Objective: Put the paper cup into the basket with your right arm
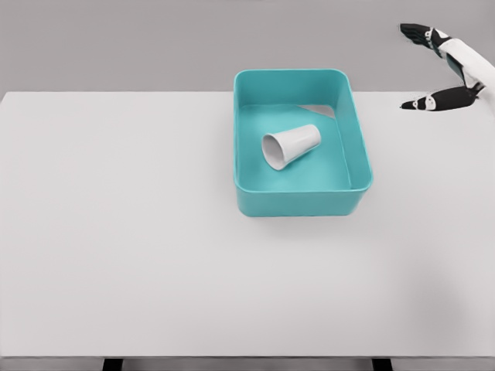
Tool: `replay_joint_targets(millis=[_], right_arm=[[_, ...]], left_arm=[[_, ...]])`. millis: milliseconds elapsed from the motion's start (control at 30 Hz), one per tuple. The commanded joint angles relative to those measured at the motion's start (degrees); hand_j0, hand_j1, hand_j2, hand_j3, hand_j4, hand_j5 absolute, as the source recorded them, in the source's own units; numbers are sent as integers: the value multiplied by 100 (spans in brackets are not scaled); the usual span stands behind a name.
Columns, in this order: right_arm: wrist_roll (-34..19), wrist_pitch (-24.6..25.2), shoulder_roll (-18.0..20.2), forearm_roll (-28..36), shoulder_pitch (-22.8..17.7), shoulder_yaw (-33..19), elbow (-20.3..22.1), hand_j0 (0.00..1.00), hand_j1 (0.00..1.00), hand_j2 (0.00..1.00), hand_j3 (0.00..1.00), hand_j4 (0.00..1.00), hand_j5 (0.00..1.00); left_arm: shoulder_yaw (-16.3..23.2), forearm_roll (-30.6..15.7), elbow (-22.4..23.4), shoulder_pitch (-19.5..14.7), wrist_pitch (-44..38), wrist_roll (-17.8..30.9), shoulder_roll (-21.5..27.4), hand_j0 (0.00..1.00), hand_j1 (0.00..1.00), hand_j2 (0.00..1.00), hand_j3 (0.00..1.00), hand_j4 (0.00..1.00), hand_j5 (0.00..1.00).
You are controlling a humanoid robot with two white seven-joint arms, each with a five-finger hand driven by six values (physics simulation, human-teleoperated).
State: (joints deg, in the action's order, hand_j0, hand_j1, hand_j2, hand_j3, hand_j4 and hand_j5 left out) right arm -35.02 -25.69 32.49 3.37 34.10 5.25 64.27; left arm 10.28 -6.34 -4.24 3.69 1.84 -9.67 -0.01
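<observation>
The cup [291, 146] is lying on its side inside the basket [251, 202], its open mouth facing the lower left and its base pointing toward the far right corner. It is resting on the basket floor, clear of all four walls. The basket is sitting on the white tabletop [116, 232], right of the middle and toward the far edge.

The right hand [441, 69] is hovering at the upper right, well apart from the basket and beyond its right wall. Its fingers [418, 32] are spread wide and holding nothing, with the thumb below and the others above. The left arm is not showing in this view.

Judging from how things lie, the placing looks done, and the step in hand is drawing the right arm clear. To do that well, the hand should be travelling up and outward to the right, away from the basket rim, so that no finger is clipping the wall and shifting the basket or rolling the cup. Keeping the fingers spread is sensible, since nothing needs gripping.
</observation>
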Motion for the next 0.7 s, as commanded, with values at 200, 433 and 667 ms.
replay_joint_targets(millis=[200,433,667], right_arm=[[2,-208,-76,-820,-413,-244,-134,100,100,100,100,100,100],[2,-279,-59,-820,-519,-244,-116,100,100,100,100,100,100],[2,-217,-67,-820,-483,-244,-125,100,100,100,100,100,100]], left_arm=[[0,1,2,0,1,0,1,100,100,100,100,100,100],[0,1,2,0,1,0,1,100,100,100,100,100,100],[0,-17,2,0,1,0,1,100,100,100,100,100,100]])
